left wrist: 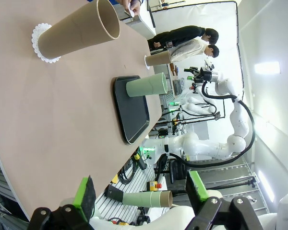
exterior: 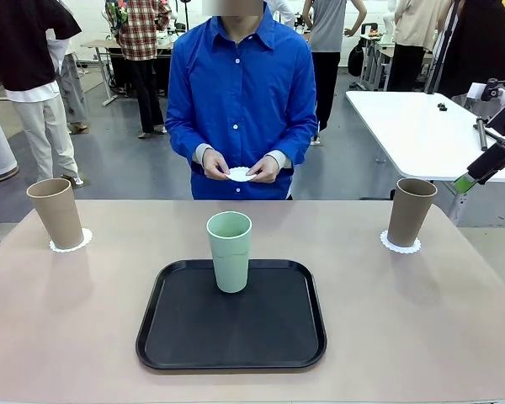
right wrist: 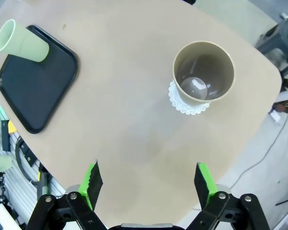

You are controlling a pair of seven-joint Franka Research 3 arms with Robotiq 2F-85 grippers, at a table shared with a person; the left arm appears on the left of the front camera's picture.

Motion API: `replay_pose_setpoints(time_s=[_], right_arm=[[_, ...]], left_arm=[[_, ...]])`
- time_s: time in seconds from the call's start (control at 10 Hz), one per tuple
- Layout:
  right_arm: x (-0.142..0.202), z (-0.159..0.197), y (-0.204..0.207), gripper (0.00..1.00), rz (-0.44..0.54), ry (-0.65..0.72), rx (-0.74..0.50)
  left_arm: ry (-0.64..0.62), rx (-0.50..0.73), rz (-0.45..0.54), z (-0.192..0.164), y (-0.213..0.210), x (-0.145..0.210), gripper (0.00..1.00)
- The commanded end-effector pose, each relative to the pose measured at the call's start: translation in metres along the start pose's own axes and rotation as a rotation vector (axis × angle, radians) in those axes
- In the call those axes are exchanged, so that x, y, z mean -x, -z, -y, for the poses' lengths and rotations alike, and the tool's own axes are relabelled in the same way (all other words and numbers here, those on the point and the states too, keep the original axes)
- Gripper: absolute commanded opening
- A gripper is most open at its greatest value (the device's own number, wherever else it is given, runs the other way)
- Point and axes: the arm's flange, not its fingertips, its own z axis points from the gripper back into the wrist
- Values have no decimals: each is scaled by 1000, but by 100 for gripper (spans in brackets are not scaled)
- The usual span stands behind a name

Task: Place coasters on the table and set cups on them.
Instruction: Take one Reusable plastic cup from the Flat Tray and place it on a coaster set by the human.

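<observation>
Cups (exterior: 411,210), tapered matte tan, stand on scalloped coasters (exterior: 401,248); left gripper (left wrist: 140,186) and right gripper (right wrist: 148,173) gape.

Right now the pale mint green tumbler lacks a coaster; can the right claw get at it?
Probably yes. The open right claw hangs near the beige table's right edge, and the mint green tumbler stands alone on the black tray; the nearby tan tumbler sits aside.

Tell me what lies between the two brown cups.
In the front view, the mint green cup stands between the left brown cup and the right brown cup, on the black tray; otherwise bare table.
</observation>
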Motion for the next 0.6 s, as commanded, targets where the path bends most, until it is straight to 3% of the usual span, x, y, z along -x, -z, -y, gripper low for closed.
replay_pose_setpoints(time_s=[0.0, 0.5], right_arm=[[1, 1, 1, 100, 1, -10, -8], [1, 1, 1, 100, 1, -10, -8]], left_arm=[[0, -6, 4, 2, -1, 1, 100], [0, -6, 4, 2, -1, 1, 100]])
